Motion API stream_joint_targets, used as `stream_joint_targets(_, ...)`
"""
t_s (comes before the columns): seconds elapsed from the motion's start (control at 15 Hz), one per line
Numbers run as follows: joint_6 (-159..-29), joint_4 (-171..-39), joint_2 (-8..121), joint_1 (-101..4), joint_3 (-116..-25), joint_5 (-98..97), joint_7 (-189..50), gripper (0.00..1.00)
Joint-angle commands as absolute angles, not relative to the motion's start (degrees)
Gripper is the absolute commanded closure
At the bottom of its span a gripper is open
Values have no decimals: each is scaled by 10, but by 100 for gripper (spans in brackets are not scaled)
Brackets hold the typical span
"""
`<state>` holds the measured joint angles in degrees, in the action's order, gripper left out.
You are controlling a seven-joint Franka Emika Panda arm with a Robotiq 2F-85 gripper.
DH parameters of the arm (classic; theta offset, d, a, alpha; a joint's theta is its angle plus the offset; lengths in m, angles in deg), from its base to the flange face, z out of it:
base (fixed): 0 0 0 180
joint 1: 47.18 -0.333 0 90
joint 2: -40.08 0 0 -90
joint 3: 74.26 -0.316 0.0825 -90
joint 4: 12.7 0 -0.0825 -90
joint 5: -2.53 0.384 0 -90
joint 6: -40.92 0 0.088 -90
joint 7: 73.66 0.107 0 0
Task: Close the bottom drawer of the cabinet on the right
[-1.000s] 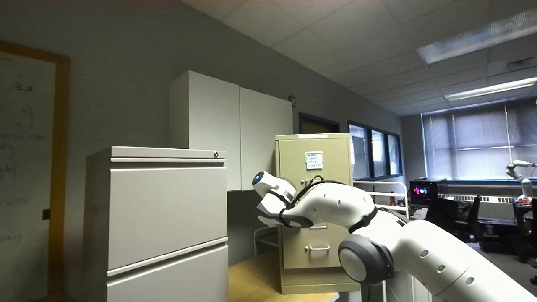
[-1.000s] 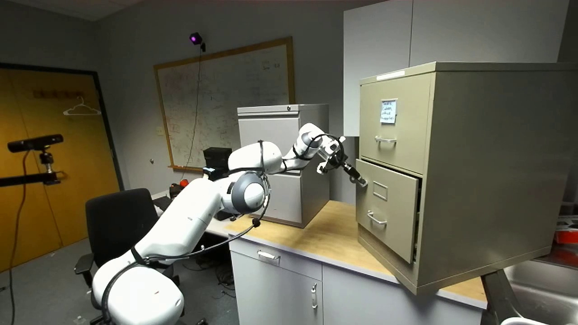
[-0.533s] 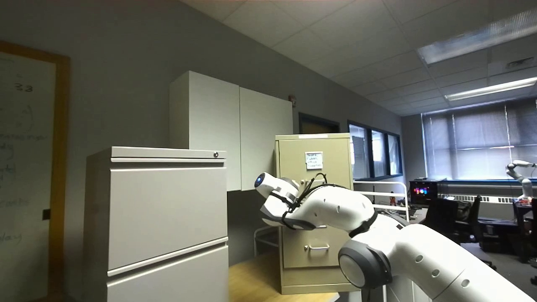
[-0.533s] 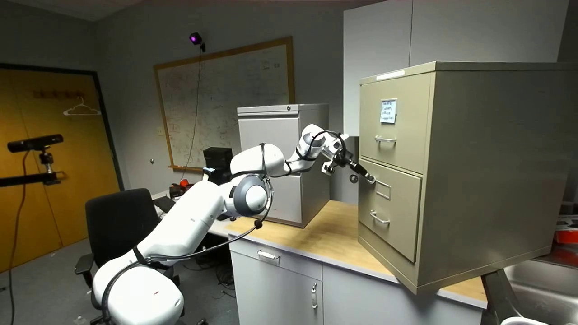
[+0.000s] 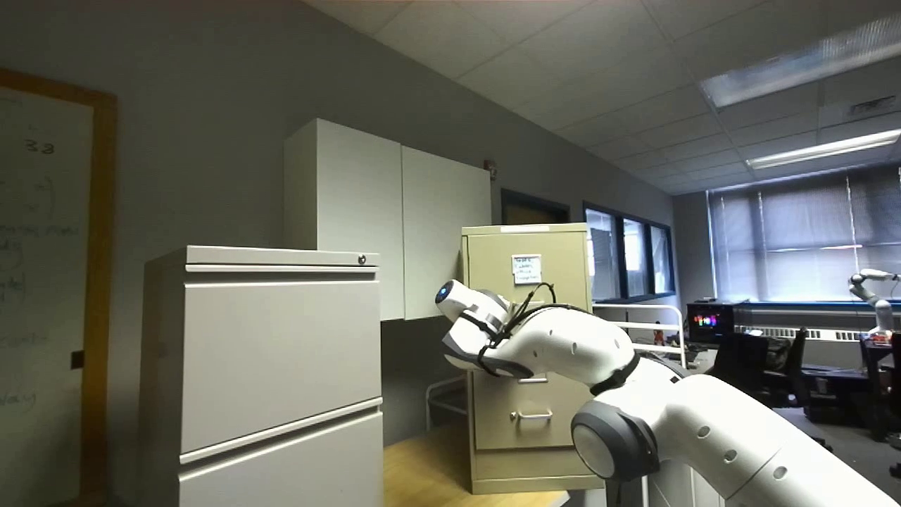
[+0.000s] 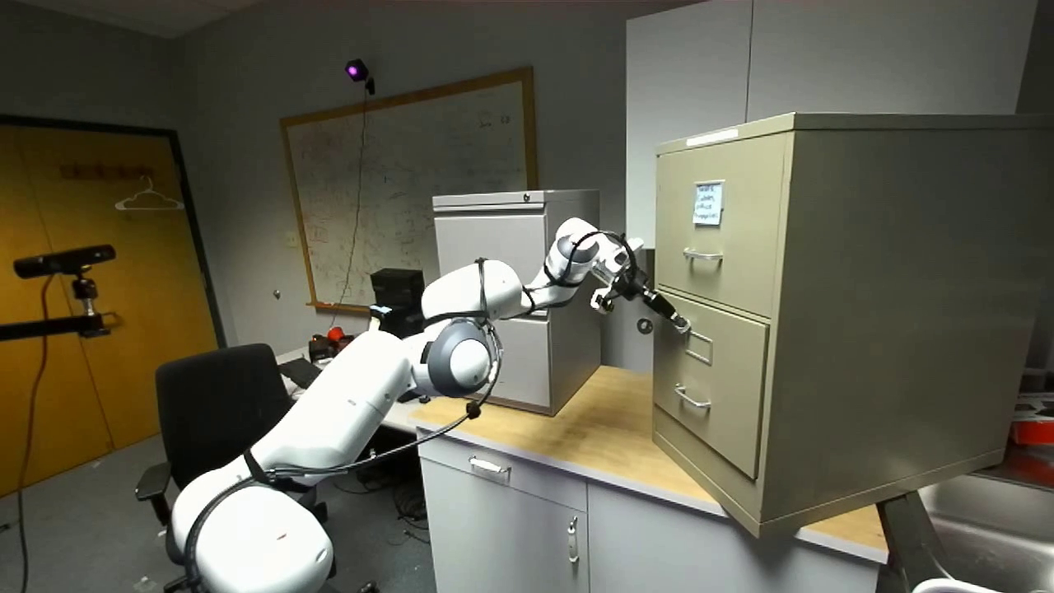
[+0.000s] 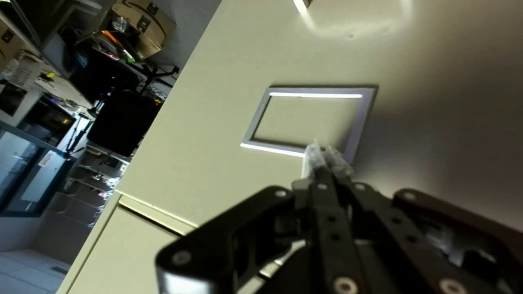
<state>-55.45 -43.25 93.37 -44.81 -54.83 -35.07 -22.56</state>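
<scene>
The tan cabinet (image 6: 889,313) stands upright and also shows in an exterior view (image 5: 486,264). Its bottom drawer (image 6: 729,424) sits flush in the cabinet, with no dark gap at its edge. The drawer front also shows in an exterior view (image 5: 493,426), partly behind the arm, and fills much of the wrist view (image 7: 196,139). My gripper (image 6: 682,325) is at the upper part of the drawer front, beside the label frame. In the wrist view my gripper (image 7: 325,157) has its fingertips together, nothing between them, over the label frame's lower edge. I cannot tell whether they touch the drawer.
A pale grey cabinet (image 6: 494,247) stands behind the arm on the wooden counter (image 6: 601,428). The upper tan drawer (image 6: 741,214) is shut above the gripper. White wall cupboards (image 5: 359,204) hang behind. A black chair (image 6: 222,412) stands near the arm's base.
The bottom drawer has moved inward from slightly out to flush, closing the dark gap at its edge. My gripper has followed toward the cabinet and then shifted slightly right along the front.
</scene>
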Motion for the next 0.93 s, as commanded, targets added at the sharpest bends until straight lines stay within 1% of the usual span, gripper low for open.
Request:
stream_joint_targets(0.0,-595,-397,946,-419,-591,-295,-287,100)
stream_joint_targets(0.13,-576,-410,937,-433,-612,-267,-296,100)
stream_joint_targets(0.4,-592,-413,940,-433,-667,-202,-329,100)
stream_joint_targets(0.67,-659,-395,962,-416,-647,-229,-378,100)
stream_joint_targets(0.87,-678,-390,965,-404,-627,-245,-390,100)
